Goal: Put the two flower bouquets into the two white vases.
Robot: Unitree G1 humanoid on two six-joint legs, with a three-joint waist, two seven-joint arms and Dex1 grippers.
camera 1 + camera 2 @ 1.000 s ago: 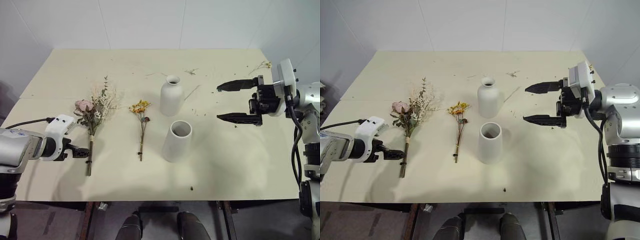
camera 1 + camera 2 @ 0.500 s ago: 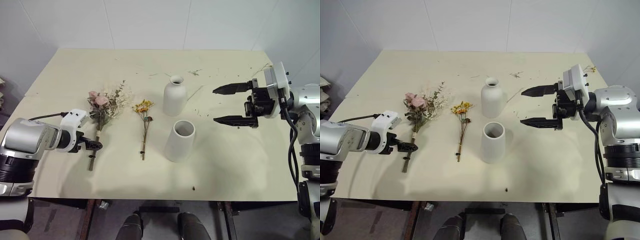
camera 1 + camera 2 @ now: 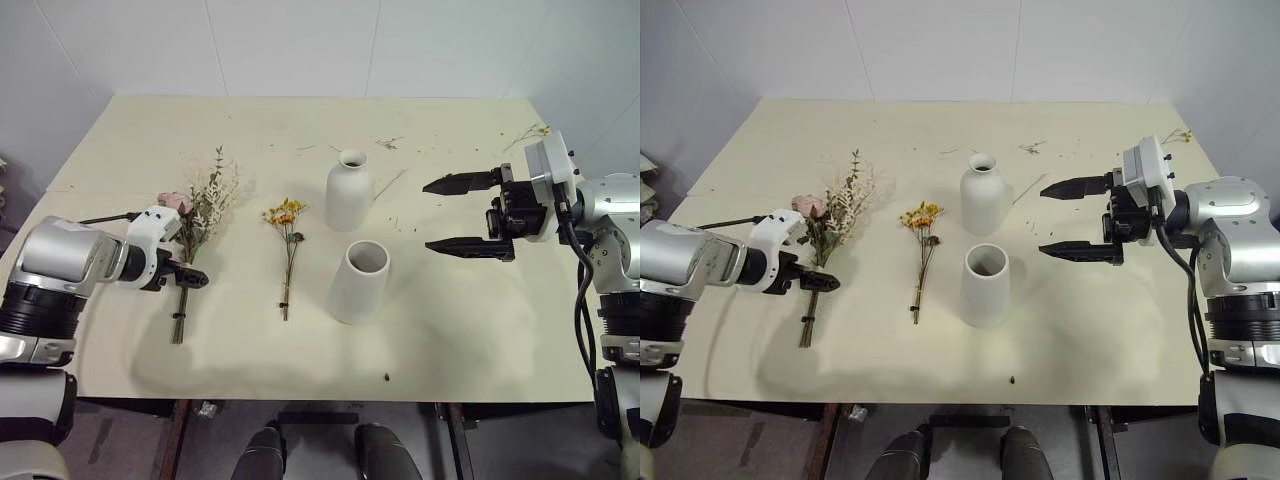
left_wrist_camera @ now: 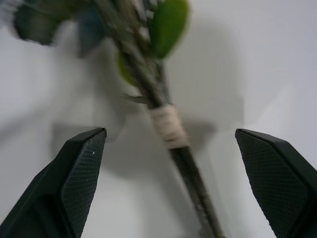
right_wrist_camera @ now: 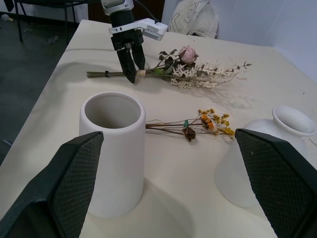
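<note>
1. Your left claw (image 3: 812, 283) is spread wide and empty, poised over the stems of the big bouquet (image 3: 195, 215), near its pale twine wrap (image 4: 168, 126). The left wrist view puts the stem between the two fingers, with neither touching it.
2. You are at the first pick, I judge: both bunches lie flat on the tabletop (image 3: 480, 330) and both vases are empty.
3. Next, lower the claw so that the fingers straddle the stems by the wrap, then close. Thick stems should take a firm pinch; grip too near the blooms and the leaves may crush.
4. Your right claw (image 3: 462, 215) hangs open and empty above the tabletop, pointing toward the vases, well apart from any flower.
5. The small yellow-orange bunch (image 3: 287, 245) lies between the big bouquet and the vases, its thin stem running toward you.
6. The wide-mouthed vase (image 3: 361, 282) stands upright nearest you; the bottle-shaped vase (image 3: 348, 190) stands just behind it.
7. Carrying the big bouquet across means passing over the small bunch. Loose dried bits (image 3: 386, 142) litter the far side but block nothing.
</note>
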